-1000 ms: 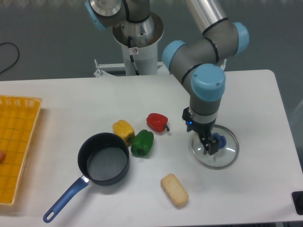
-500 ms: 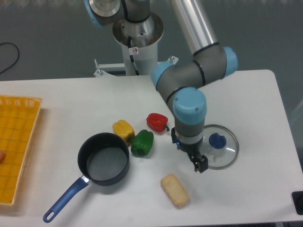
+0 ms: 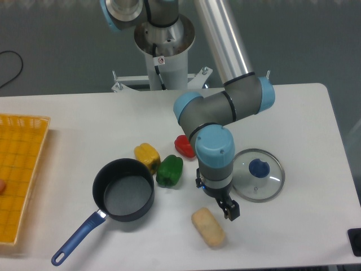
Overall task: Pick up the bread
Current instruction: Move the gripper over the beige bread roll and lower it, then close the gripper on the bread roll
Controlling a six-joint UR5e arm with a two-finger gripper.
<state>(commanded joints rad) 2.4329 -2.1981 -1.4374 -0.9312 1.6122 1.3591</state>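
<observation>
Near the front edge of the surface [image 3: 316, 113] lies the bread [image 3: 207, 227], probably light, soft and crushable, best pinched gently across its narrow middle by my tool [image 3: 230, 211], just beside it, its spread indiscernible.

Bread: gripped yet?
No, the bread lies flat on the table, with the gripper just above its right end and not closed on it.
</observation>
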